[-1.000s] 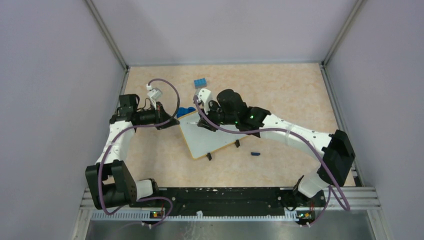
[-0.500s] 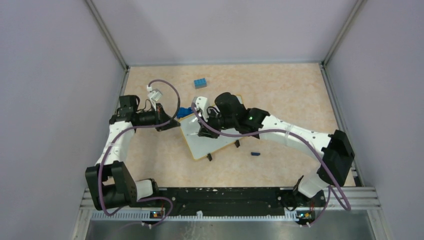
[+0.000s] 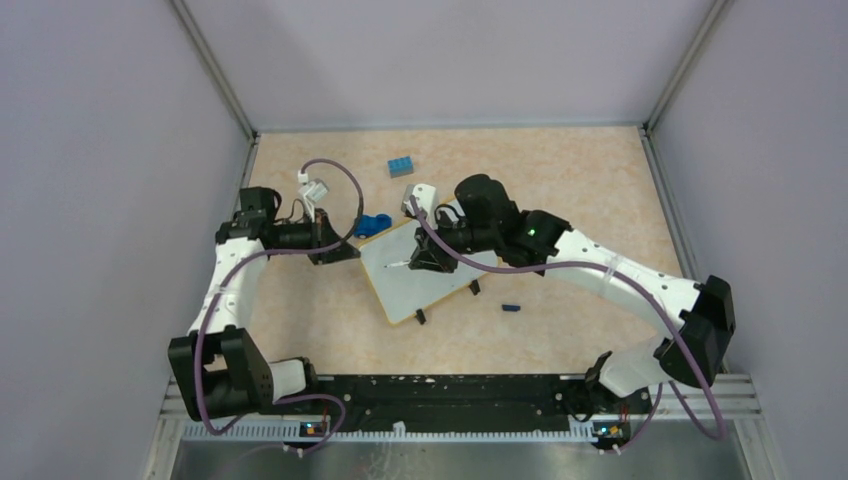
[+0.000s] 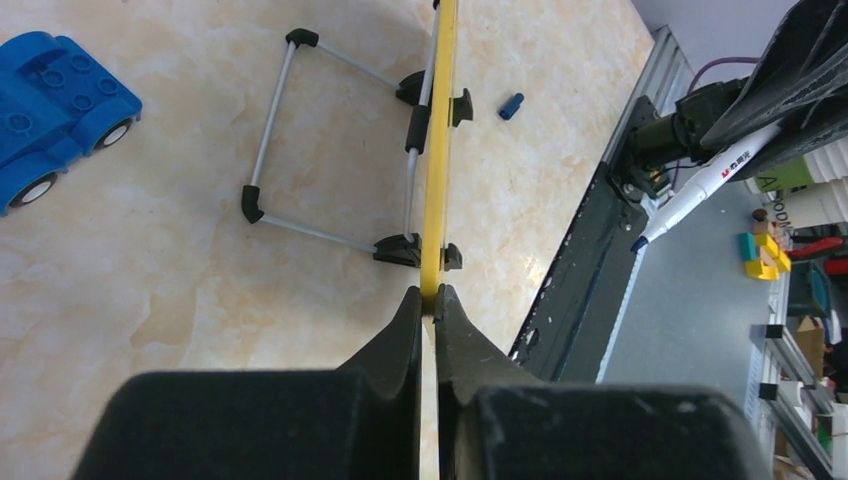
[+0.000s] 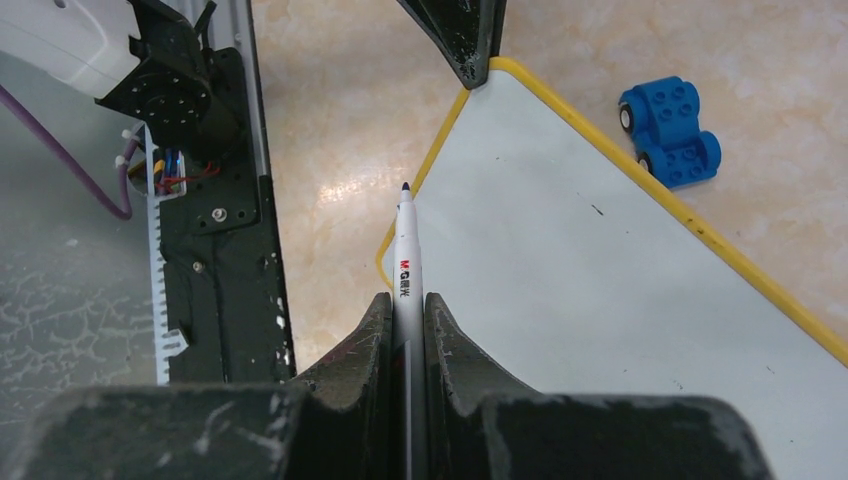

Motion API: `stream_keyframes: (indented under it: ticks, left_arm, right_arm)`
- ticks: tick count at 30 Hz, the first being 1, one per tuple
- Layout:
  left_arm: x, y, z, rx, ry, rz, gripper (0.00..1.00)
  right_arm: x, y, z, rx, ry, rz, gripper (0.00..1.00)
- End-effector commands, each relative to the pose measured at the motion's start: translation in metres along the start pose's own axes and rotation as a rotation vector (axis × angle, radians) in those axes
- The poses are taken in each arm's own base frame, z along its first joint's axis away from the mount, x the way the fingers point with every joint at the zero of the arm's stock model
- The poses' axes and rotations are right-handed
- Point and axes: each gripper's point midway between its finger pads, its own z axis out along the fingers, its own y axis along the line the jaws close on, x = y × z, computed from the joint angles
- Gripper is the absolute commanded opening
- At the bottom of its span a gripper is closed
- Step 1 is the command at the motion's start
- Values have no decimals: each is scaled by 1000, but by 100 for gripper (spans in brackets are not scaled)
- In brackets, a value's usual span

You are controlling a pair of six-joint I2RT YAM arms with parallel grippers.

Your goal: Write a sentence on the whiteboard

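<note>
Whiteboard [image 3: 425, 285]: light, stiff, slick, probably skates on desk [image 3: 560, 180]; best pinched at rim [image 4: 440, 150]. Currently left hand [image 4: 432, 297] clamped on rim corner, right hand [image 5: 405, 305] squeezed tight around marker [image 5: 405, 250].

Blue toy car [image 3: 374, 225], brick [image 3: 401, 166], cap [image 3: 511, 307]
</note>
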Motion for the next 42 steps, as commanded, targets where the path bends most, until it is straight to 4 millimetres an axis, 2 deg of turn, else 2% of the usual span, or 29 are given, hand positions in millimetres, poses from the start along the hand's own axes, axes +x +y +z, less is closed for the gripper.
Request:
stream_keyframes:
  ticks: [1, 2, 4, 6, 8, 12, 17, 24, 31, 35, 42]
  left_arm:
    - [0, -5, -6, -26, 44, 70, 0]
    - [2, -6, -7, -25, 59, 81, 0]
    - [2, -5, -9, -32, 77, 95, 16]
    - [-1, -1, -9, -47, 73, 95, 28]
    - [-10, 4, -9, -72, 51, 96, 33]
    - [-29, -2, -6, -42, -36, 105, 40]
    - [-24, 3, -3, -43, -36, 105, 38]
    - [-21, 9, -1, -57, -29, 89, 39]
    - [-17, 11, 0, -52, -24, 72, 36]
    - [-17, 11, 0, -55, -26, 75, 30]
    - [-16, 11, 1, -54, -29, 72, 12]
  right_arm:
    - [-20, 1, -12, -5, -53, -40, 0]
    - [-19, 1, -11, -4, -53, -40, 0]
    - [-19, -2, -8, 7, -57, -42, 0]
    - [-22, -7, -5, 24, -65, -44, 0]
    - [-24, -11, -1, 40, -66, -44, 0]
    - [-29, -23, 8, 86, -74, -50, 0]
    - [-29, -33, 21, 120, -77, -40, 0]
    - [-37, -27, 32, 91, -92, -26, 0]
    - [-38, -33, 42, 130, -74, -16, 0]
    - [-36, -29, 46, 121, -44, -21, 0]
    - [-23, -25, 52, 113, -20, -13, 0]
